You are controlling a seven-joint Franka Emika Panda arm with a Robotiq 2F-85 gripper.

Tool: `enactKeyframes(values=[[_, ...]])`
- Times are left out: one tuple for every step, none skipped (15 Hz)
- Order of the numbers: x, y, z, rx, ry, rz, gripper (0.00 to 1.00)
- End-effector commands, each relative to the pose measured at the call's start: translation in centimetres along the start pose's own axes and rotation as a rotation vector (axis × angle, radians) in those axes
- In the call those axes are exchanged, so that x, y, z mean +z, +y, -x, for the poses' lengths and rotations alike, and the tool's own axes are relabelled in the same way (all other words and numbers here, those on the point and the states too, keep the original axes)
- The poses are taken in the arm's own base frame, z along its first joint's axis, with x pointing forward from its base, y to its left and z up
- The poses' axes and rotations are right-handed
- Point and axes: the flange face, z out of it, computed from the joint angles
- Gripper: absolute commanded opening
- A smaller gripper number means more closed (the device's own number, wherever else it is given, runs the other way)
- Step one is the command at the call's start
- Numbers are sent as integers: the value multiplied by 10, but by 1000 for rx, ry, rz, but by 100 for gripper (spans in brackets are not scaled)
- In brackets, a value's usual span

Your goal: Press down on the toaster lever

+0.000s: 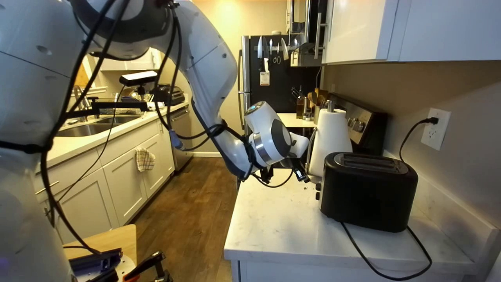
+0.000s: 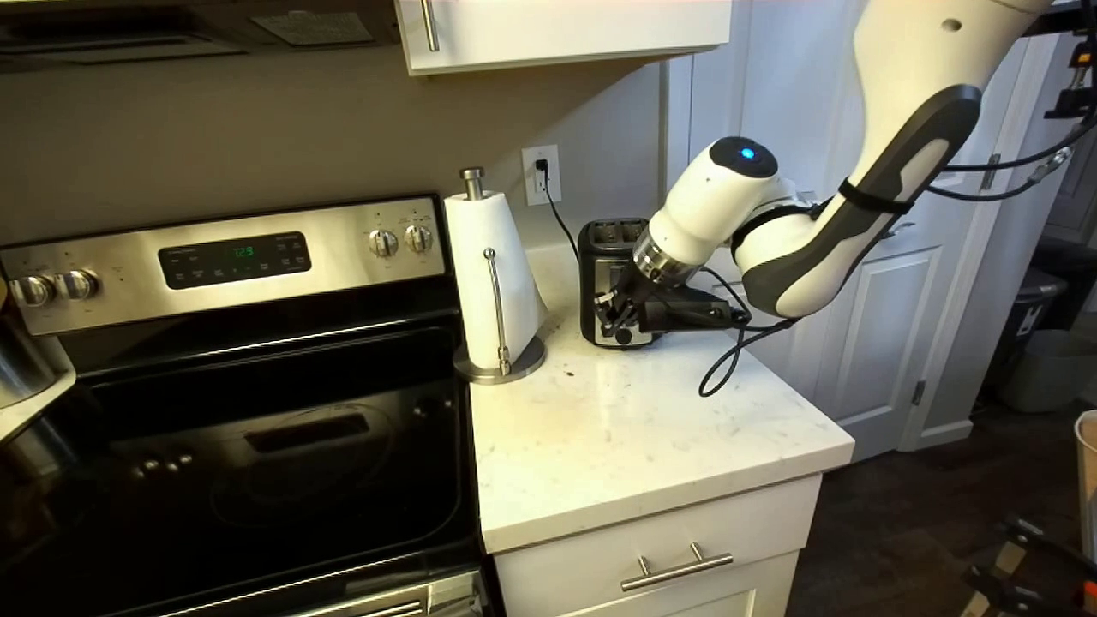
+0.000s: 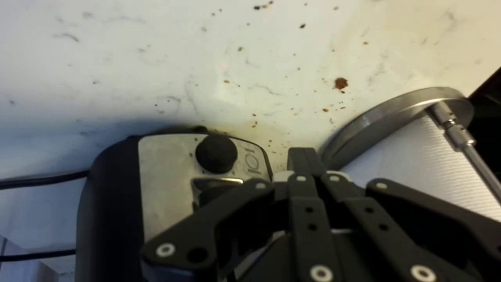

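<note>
The matte black toaster (image 1: 368, 196) stands on the white counter; it also shows in an exterior view (image 2: 590, 287) and in the wrist view (image 3: 107, 219). Its lever (image 3: 213, 192) is a dark tab on the silver end face, close to the round black knob (image 3: 216, 153); my gripper's linkage partly covers it. In an exterior view the lever (image 1: 318, 187) sticks out just above the knob. My gripper (image 3: 307, 160) is shut and empty, its fingertips together beside the end face, between toaster and paper towel roll. In an exterior view the gripper (image 2: 613, 321) overlaps the end face; contact cannot be told.
A paper towel roll (image 1: 330, 137) on a metal stand (image 3: 391, 113) is close beside the gripper. The stove (image 2: 257, 446) borders the counter (image 2: 617, 463). The toaster's black cord (image 1: 368, 260) hangs over the counter edge. A white upper cabinet (image 1: 360, 31) hangs above.
</note>
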Motion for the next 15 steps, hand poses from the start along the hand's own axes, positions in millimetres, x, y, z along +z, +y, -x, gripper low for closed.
enactKeyframes(values=[[-52, 9, 22, -26, -43, -16, 0], [-61, 13, 42, -34, -94, -13, 0], [-67, 17, 55, -28, -122, 5, 0], [-74, 23, 75, -33, -169, 10, 8], [-76, 29, 88, -21, -201, 20, 16], [-85, 33, 99, -17, -225, 35, 31], [-90, 38, 109, -20, -251, 47, 38], [-67, 21, 96, -5, -222, 21, 19], [-73, 25, 105, -8, -243, 27, 26], [-78, 29, 109, -8, -251, 30, 32], [-81, 31, 110, -8, -252, 33, 38], [-82, 32, 110, -7, -250, 35, 38], [-83, 33, 108, -6, -248, 37, 38], [-83, 33, 108, -6, -248, 38, 38], [-83, 33, 108, -7, -248, 38, 38]])
